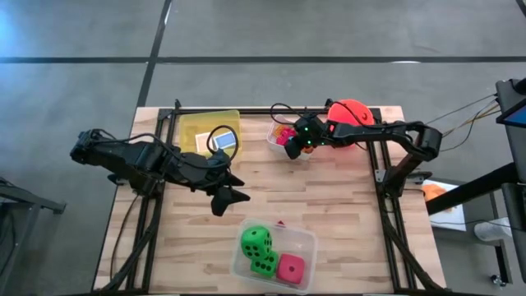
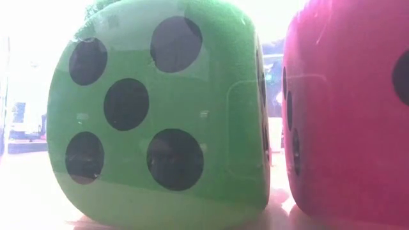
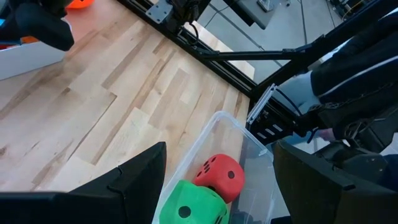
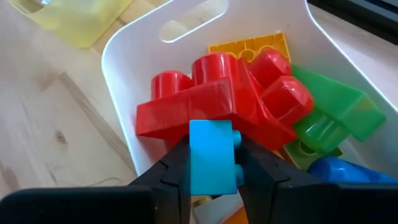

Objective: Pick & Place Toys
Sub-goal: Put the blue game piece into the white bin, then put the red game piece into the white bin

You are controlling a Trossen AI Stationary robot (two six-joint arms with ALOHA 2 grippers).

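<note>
- My right pincer [image 4: 212, 163] is clamped on a light blue block [image 4: 212, 157], one finger on each side of it, held just above the white tub [image 4: 134, 43] at the far side of the surface [image 1: 329, 197].
- Inside that tub, right under the blue block, lies a big red block [image 4: 205, 99] with round studs; beside it are a yellow-orange block [image 4: 252, 45], a green block [image 4: 333, 106] and a darker blue block [image 4: 339, 171] (all piled loosely, touching one another).
- From above, my right arm reaches in from the right, past the orange bucket [image 1: 352, 111] that stands just beside the white tub.
- My left pincer [image 1: 223, 196] hangs over the middle of the surface with its fingers [image 3: 134, 186] spread apart and nothing between them.
- Past those fingers I see the clear tub [image 3: 245, 146] at the near edge, holding a green die [image 3: 189, 208] and a pink die [image 3: 219, 176] touching each other (from above, two green dice [image 1: 258, 249] sit next to the pink one).
- The yellow tub [image 1: 197, 125] sits at the far left of the surface, with a blue tile [image 1: 223, 141] inside it.
- The low camera is filled by the green die [image 2: 160, 108] and the pink die [image 2: 348, 108], side by side.
</note>
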